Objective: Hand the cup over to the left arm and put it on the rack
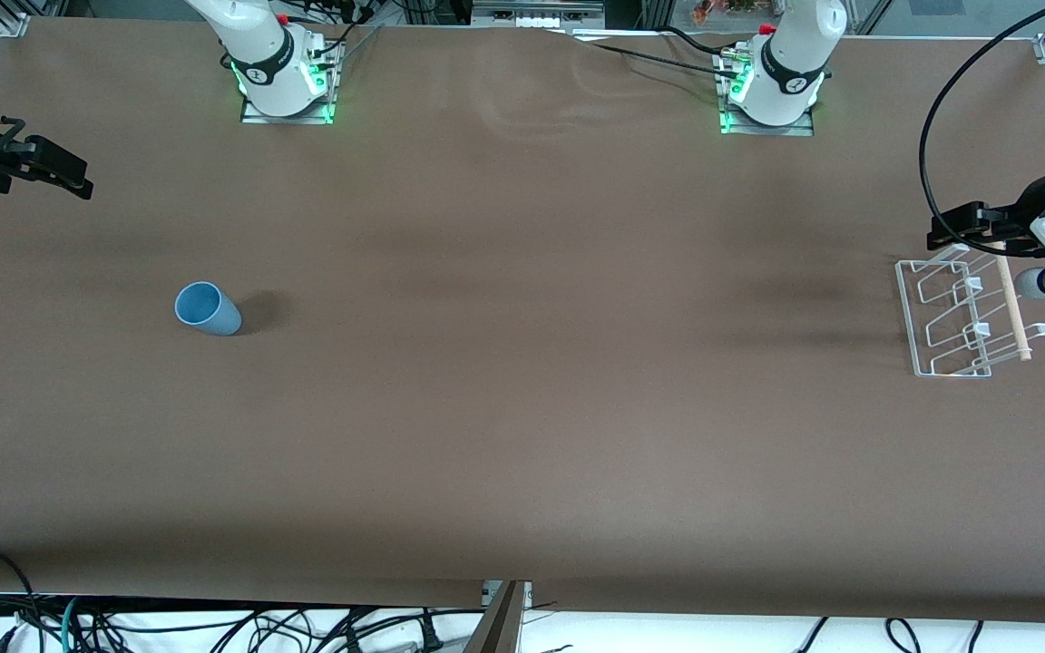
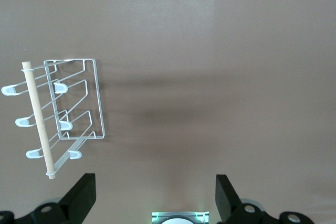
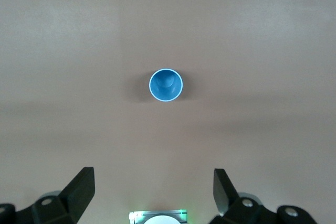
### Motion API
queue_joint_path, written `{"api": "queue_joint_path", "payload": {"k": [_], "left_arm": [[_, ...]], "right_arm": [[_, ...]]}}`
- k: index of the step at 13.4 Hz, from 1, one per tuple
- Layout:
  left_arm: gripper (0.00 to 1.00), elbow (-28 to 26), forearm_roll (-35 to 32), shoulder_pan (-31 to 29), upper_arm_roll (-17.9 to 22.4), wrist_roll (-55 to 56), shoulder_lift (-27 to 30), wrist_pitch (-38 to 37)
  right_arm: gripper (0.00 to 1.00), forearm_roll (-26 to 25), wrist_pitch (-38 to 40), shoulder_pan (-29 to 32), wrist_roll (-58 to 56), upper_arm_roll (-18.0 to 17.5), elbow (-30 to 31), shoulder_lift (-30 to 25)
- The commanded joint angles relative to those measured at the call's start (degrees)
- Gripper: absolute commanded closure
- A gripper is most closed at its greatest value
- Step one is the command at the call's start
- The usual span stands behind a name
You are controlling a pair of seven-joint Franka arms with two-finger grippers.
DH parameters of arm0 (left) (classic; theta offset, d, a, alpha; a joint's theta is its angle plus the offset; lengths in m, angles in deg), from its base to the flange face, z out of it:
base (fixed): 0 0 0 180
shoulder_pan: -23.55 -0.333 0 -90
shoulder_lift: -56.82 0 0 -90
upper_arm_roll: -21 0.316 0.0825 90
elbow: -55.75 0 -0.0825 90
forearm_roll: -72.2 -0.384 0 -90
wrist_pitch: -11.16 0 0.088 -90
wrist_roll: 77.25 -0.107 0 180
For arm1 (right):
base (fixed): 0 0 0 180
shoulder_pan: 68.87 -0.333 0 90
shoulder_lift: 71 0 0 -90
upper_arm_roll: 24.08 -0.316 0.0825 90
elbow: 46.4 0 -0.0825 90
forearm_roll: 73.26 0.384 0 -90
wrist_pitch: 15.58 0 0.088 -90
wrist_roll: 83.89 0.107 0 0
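Observation:
The light-blue cup [image 1: 208,308] [image 3: 166,85] stands upright on the brown table toward the right arm's end, mouth up. My right gripper [image 1: 69,174] [image 3: 154,190] hangs in the air at that end of the table, apart from the cup, open and holding nothing. The white wire rack [image 1: 958,317] [image 2: 73,103], with its pale wooden dowel [image 2: 38,119], lies at the left arm's end. My left gripper [image 1: 947,232] [image 2: 155,192] hovers over the rack's edge that faces the bases, open and holding nothing.
The right arm's base [image 1: 285,77] and the left arm's base [image 1: 772,91] stand along the table's edge farthest from the front camera. A thick black cable [image 1: 926,154] arcs above the left arm's end. Loose cables [image 1: 305,630] lie below the table's nearest edge.

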Motion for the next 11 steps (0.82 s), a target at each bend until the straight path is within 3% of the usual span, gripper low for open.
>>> {"api": "queue_joint_path", "payload": {"k": [1, 11], "left_arm": [[0.0, 1.17, -0.47, -0.38, -0.54, 0.2, -0.71, 0.06], [0.0, 1.17, -0.47, -0.47, -0.45, 0.11, -0.71, 0.06]], "right_arm": [[0.0, -0.32, 0.19, -0.76, 1.16, 0.52, 0.31, -0.46], [0.0, -1.55, 0.63, -0.85, 0.48, -0.88, 0.04, -0.28]]}}
